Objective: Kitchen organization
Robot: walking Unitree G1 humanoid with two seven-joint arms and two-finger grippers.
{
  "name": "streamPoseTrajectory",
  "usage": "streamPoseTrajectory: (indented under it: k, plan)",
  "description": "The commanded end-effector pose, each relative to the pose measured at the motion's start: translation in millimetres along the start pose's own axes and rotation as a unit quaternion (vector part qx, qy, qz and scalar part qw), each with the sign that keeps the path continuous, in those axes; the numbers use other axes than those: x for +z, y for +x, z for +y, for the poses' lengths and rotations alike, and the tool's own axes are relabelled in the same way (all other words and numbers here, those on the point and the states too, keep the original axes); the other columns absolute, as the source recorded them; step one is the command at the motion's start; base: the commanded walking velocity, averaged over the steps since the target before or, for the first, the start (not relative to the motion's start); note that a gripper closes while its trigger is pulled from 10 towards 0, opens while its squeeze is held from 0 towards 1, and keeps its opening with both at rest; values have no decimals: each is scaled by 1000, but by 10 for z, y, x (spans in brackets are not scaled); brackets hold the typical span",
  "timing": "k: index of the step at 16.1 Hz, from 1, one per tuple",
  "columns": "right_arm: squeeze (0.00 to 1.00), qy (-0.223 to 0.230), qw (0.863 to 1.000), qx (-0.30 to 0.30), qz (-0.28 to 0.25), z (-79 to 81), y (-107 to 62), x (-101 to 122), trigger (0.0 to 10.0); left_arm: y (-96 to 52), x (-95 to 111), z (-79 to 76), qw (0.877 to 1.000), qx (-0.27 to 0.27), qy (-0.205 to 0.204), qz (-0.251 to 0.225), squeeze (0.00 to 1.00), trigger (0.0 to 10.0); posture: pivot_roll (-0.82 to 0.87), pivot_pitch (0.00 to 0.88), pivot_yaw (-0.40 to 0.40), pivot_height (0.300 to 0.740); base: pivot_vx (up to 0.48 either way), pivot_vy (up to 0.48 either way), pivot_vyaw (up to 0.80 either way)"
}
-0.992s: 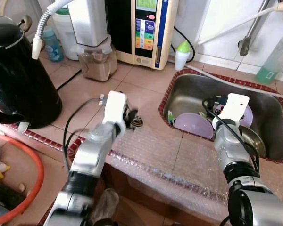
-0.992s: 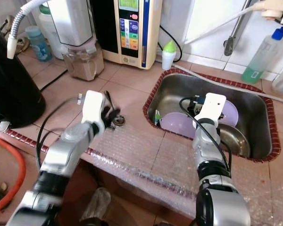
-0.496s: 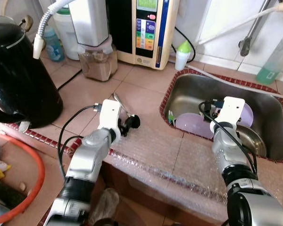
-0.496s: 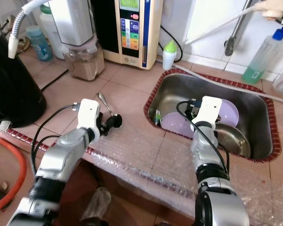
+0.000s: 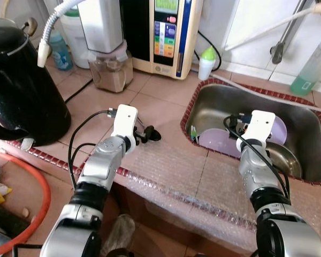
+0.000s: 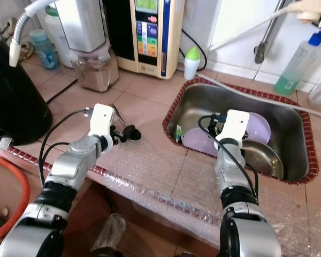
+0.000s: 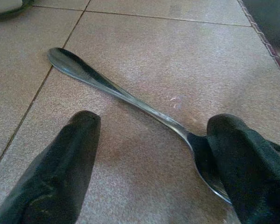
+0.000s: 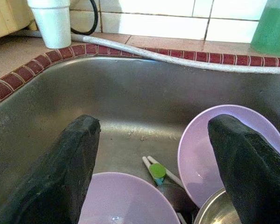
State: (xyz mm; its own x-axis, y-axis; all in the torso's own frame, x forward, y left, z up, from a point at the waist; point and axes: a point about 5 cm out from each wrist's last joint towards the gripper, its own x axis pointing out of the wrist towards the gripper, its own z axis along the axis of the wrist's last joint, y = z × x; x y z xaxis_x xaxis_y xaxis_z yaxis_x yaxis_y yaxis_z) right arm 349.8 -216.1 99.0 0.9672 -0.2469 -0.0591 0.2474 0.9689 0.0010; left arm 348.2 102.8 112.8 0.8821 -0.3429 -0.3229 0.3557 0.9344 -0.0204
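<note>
Left hand (image 7: 151, 163) straddles slim glossy steel spoon (image 7: 130, 100) on speckled tile.

silver spoon (image 7: 112, 88), lilac plates (image 8: 224, 149), red-tiled sink rim (image 5: 188, 110).

A slim metal spoon (image 7: 130, 99) lay on the tiled brown counter (image 5: 166, 91), left of the steel sink (image 5: 219, 104), which held two round lilac plates (image 8: 210, 149).

wall (image 5: 246, 21): white tile | counter (image 5: 166, 91): terracotta tile | sink (image 5: 224, 104): steel | daylight
</note>
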Motion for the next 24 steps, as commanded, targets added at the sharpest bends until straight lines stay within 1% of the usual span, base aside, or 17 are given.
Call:
streamPoseTrajectory:
  k: [1,2,3,4,5,6,11,12,14,16,17,20,24]
  plan:
    - [0,-2,1000,0,-7,5,8,30,10000,26,11,4,1000,0,0,2,1000,10000,3,0,31,740,0,0,0]
    - [0,-1,1000,0,-7,7,7,28,10000,48,-15,-19,1000,-7,-1,11,1000,10000,2,0,32,740,0,0,0]
    - [0,-2,1000,0,-6,11,6,26,10000,80,-61,-59,1000,-21,-2,23,0,10000,3,0,31,740,0,0,0]
    - [0,-1,1000,0,-6,14,5,26,10000,105,-92,-91,999,-33,-3,29,0,10000,2,0,31,740,0,0,0]
    - [0,-1,1000,0,-6,16,5,26,10000,126,-112,-107,999,-39,-5,33,0,6784,2,1,33,740,0,0,0]
    - [0,-1,1000,0,-6,19,4,25,10000,153,-124,-118,998,-46,-3,32,0,0,-1,1,33,740,0,0,0]
    - [0,0,1000,-2,-9,8,9,40,10000,179,-169,-152,997,-68,9,44,0,0,-6,2,36,740,0,0,0]
    - [0,-1,1000,-4,-9,-7,9,41,10000,178,-180,-160,996,-83,13,42,0,0,-11,0,39,740,0,0,0]
    - [0,-1,1000,-7,-10,-21,8,40,10000,173,-173,-138,994,-98,23,30,0,0,-13,0,41,740,0,0,0]
    - [0,-1,1000,-7,-11,-22,13,50,10000,175,-135,-87,995,-97,20,15,0,0,-10,0,39,740,0,0,0]
    - [0,-1,1000,-7,-10,-16,14,49,10000,173,-145,-58,995,-92,32,16,0,0,-10,0,39,740,0,0,0]
    - [0,-2,1000,-3,-10,-5,16,51,10000,172,-113,-59,994,-104,25,1,0,0,-6,0,32,740,0,0,0]
    - [0,-4,1000,-2,-10,-1,23,59,10000,167,-94,-38,991,-123,43,-13,0,0,-8,0,29,740,0,0,0]
